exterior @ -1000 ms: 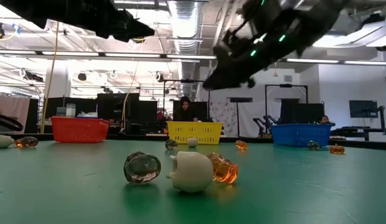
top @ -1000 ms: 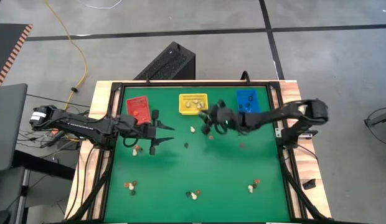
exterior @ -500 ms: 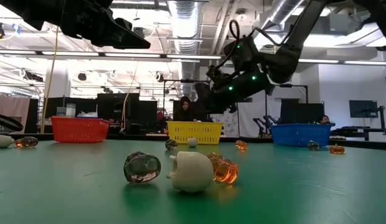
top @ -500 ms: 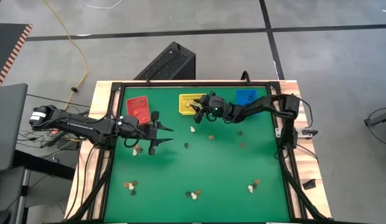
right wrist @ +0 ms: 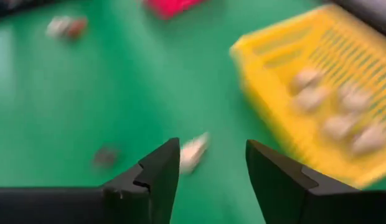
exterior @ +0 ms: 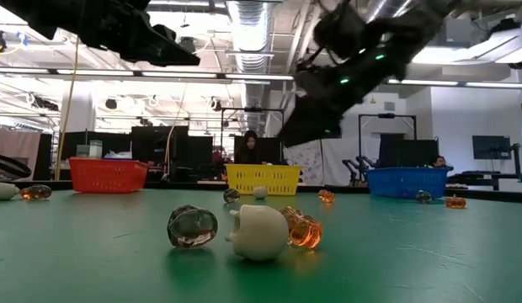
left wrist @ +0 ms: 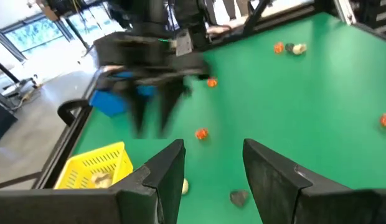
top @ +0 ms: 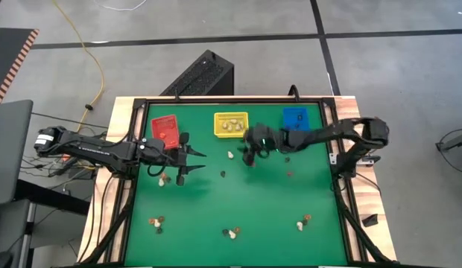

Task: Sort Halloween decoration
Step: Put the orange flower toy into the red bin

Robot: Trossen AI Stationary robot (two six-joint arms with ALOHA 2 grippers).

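Both grippers empty, jaws spread: right gripper (top: 248,151) beside yellow bin (top: 231,123), left gripper (top: 192,164) idle.

Overhead, table-level and two wrist views.

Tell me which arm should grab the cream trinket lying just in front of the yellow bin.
Right. The right pincer hangs open near the cream trinket by the yellow bin, and its wrist view shows the piece between its fingers. The left pincer, also open, sits farther off, nearer the red bin.
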